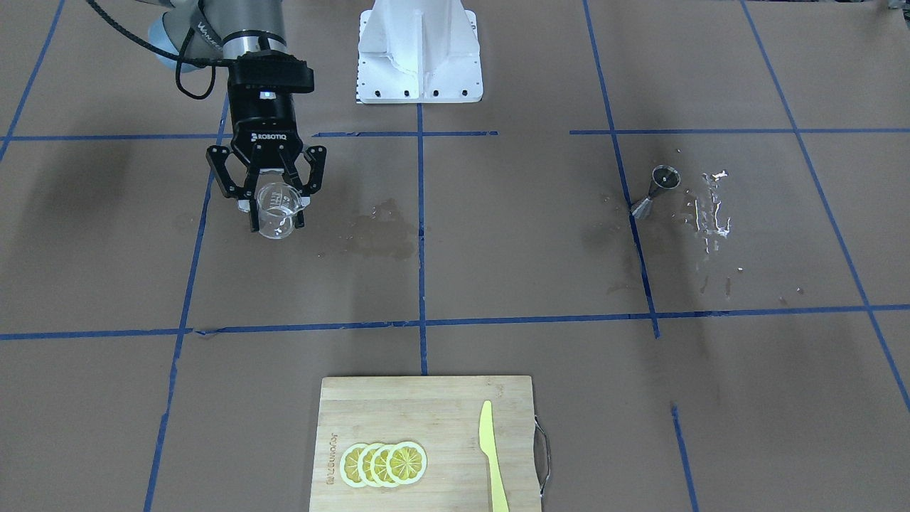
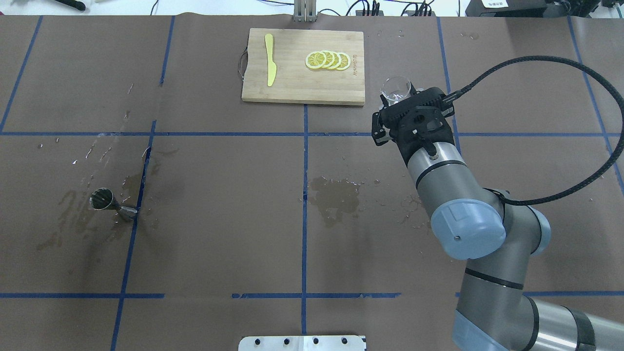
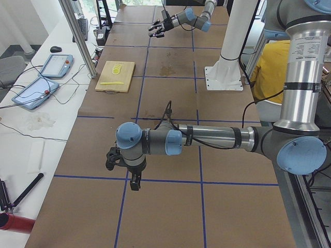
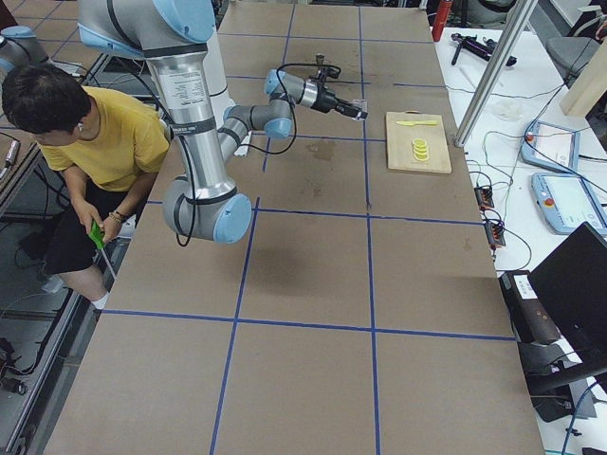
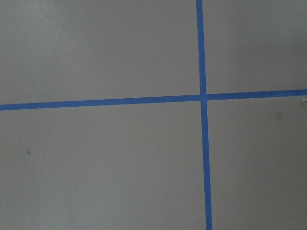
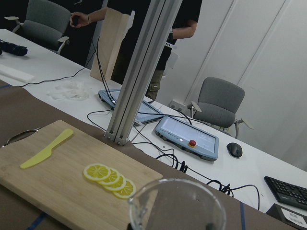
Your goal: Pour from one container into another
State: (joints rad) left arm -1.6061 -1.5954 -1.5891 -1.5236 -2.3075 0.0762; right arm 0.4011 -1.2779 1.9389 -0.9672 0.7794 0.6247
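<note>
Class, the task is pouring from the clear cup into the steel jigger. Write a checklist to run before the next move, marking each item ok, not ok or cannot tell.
1. Right claw shut on the small clear round cup: ok.
2. Cup held upright: ok.
3. Liquid inside the cup: cannot tell.
4. Small grey steel hourglass jigger standing mouth up: ok, as far as the views show.
5. Cup over the jigger: not ok; they are far apart, cup on the robot's right, jigger on its left.
6. Left claw open or shut: cannot tell.
</note>
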